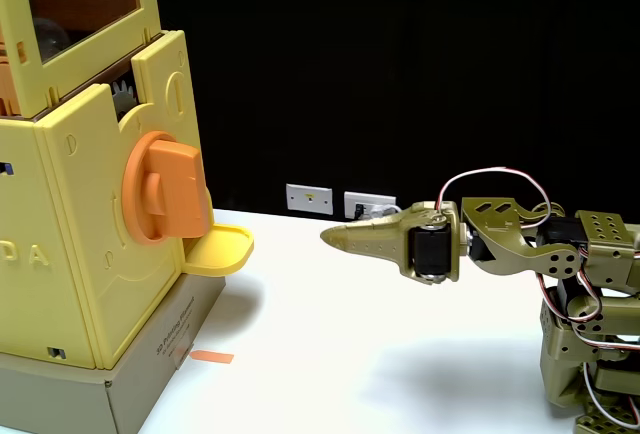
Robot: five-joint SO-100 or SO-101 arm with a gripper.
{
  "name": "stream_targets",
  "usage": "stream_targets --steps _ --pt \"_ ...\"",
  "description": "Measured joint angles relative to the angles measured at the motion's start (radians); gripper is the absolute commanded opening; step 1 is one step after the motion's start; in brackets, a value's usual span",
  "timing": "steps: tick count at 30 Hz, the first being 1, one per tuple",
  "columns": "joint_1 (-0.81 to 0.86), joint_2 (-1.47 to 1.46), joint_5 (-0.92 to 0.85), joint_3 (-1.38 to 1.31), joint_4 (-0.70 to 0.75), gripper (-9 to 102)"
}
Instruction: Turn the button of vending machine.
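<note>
1. The grey cardboard box (150,374) sits nearest the camera, under the vending machine (70,244).
2. The jaws (330,237) look pressed together, holding and touching nothing, raised above the white surface (400,334).
3. The button (165,189) is well left of the jaws, slightly higher, bar upright.
4. The tray lip (222,250) lies between them.

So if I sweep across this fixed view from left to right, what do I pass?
Yellow vending machine → orange button → yellow-orange tray lip → wall sockets → olive gripper → the arm's body.
</note>
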Motion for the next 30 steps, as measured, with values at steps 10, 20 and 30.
stream_targets --steps 10,20,30 --pt "0.032 -0.321 -0.025 -0.011 -0.436 10" --pt "0.041 -0.66 -0.048 -0.064 -0.801 16" --pt "0.044 -0.946 -0.11 -0.278 -0.836 25"
